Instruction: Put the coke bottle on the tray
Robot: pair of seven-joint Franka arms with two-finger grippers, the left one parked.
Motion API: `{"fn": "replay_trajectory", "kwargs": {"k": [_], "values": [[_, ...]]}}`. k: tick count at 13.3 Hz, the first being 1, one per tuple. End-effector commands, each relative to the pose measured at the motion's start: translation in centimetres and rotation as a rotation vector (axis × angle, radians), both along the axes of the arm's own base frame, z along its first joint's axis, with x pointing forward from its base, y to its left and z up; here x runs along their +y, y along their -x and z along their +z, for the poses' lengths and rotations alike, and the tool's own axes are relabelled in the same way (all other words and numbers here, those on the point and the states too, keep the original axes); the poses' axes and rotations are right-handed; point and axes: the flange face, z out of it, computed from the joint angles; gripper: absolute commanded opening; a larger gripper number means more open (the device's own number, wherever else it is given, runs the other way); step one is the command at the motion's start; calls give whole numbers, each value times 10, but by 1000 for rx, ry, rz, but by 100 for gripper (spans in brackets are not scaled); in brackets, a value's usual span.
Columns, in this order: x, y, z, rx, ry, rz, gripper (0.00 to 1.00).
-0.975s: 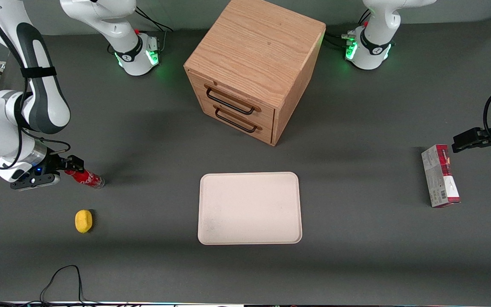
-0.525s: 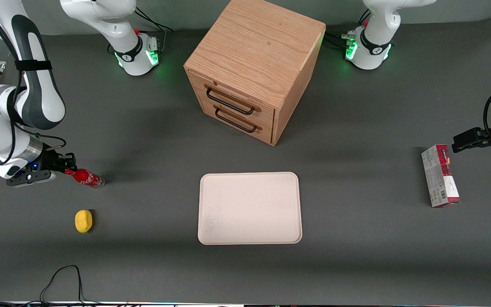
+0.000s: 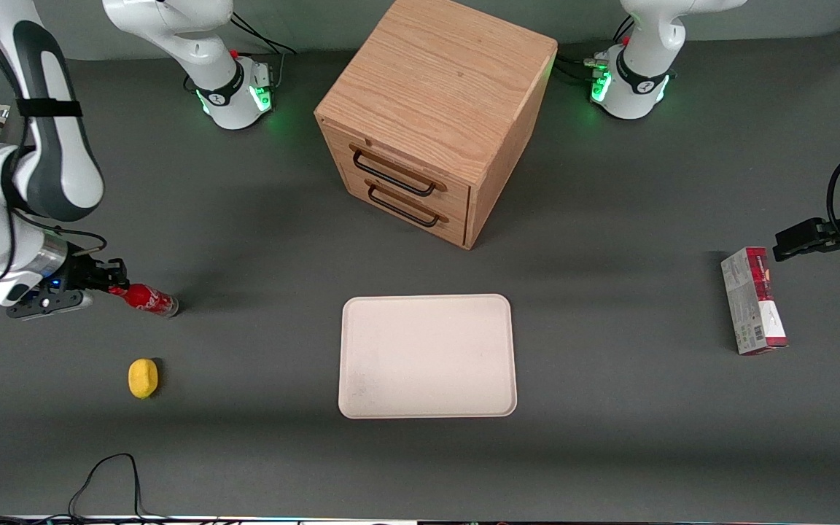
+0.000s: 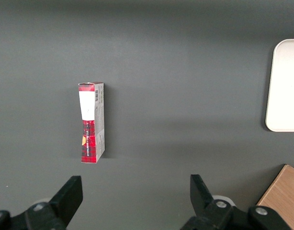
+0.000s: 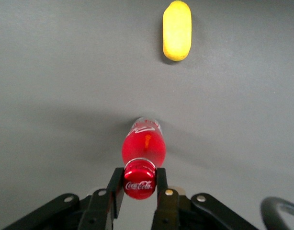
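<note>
The coke bottle [image 3: 149, 300], slim and red with white script, stands upright, its clear base low by the table and its red cap at the top. My right gripper [image 3: 109, 286] is shut on the cap. In the right wrist view the fingers [image 5: 116, 184] press both sides of the cap, with the gripper [image 5: 139, 176] centred on it and the bottle's body [image 5: 144, 143] reaching away. The cream-white tray [image 3: 427, 356] lies flat near the table's middle, well apart from the bottle, and its edge shows in the left wrist view [image 4: 285, 86].
A yellow lemon [image 3: 143, 378] lies nearer the camera than the bottle, and shows in the right wrist view [image 5: 176, 29]. The wooden two-drawer cabinet [image 3: 431, 117] stands farther back than the tray. A red-and-grey carton [image 3: 753, 300] lies toward the parked arm's end [image 4: 92, 122].
My gripper has risen slightly. The bottle stayed almost in place.
</note>
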Motion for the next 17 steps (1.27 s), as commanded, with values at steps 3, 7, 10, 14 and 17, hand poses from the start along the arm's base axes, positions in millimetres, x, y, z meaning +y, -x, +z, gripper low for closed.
{"fn": "replay_trajectory", "kwargs": {"k": [3,7,10,14,17], "values": [[26,-28,163,26,-8,-70,0],[73,-54,219,96,-39,-164,0],[127,-70,217,96,-46,-223,0],[243,-115,165,68,-48,-388,0],[317,-131,112,-22,15,-464,0]]}}
